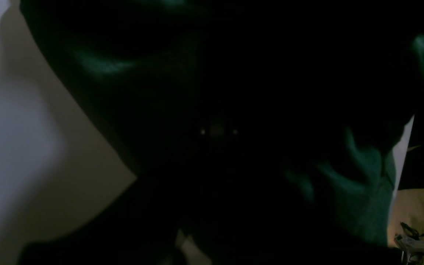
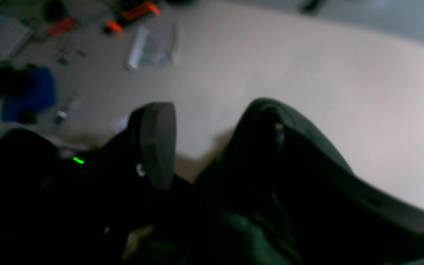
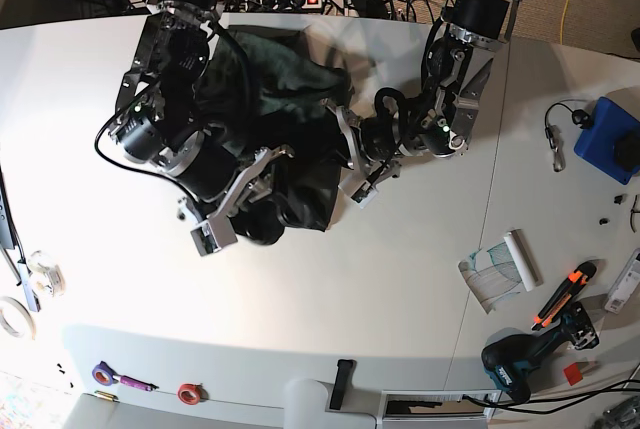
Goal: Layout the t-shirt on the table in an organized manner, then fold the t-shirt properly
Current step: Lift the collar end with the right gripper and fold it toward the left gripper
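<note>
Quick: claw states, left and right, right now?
Left claw: shut on the shirt, which blacks out its wrist view.
Right claw: open, bare table showing through the gap.

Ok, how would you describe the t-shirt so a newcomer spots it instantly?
Look at the white table, toward its far edge near the middle. The t-shirt is the crumpled dark green heap there. It is the only cloth; its neighbours are rigid black robot arms.
</note>
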`<action>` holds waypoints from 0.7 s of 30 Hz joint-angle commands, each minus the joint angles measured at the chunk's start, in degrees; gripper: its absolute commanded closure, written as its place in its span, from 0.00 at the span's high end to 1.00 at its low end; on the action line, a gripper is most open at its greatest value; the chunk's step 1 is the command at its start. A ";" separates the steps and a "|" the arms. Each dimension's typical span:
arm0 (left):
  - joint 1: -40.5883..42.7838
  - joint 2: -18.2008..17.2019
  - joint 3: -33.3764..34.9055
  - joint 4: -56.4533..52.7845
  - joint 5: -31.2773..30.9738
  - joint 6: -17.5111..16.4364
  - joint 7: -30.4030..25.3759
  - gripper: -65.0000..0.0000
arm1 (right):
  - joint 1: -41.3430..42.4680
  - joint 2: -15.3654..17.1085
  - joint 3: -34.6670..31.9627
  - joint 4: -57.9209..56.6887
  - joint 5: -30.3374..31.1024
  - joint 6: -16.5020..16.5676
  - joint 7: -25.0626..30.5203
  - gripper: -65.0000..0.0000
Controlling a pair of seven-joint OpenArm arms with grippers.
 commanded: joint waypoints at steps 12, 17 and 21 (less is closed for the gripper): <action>0.17 -0.22 0.20 -0.04 2.78 0.46 3.45 0.00 | 0.22 0.28 -0.09 0.74 -1.42 0.17 1.64 0.49; 0.20 -0.22 0.20 -0.04 2.80 0.44 3.48 0.00 | 0.20 0.31 3.10 0.74 -11.41 -6.47 3.06 0.49; 0.20 -0.22 0.20 -0.04 2.80 0.44 3.48 0.00 | -0.68 0.28 13.05 0.74 -6.73 -7.26 1.05 0.49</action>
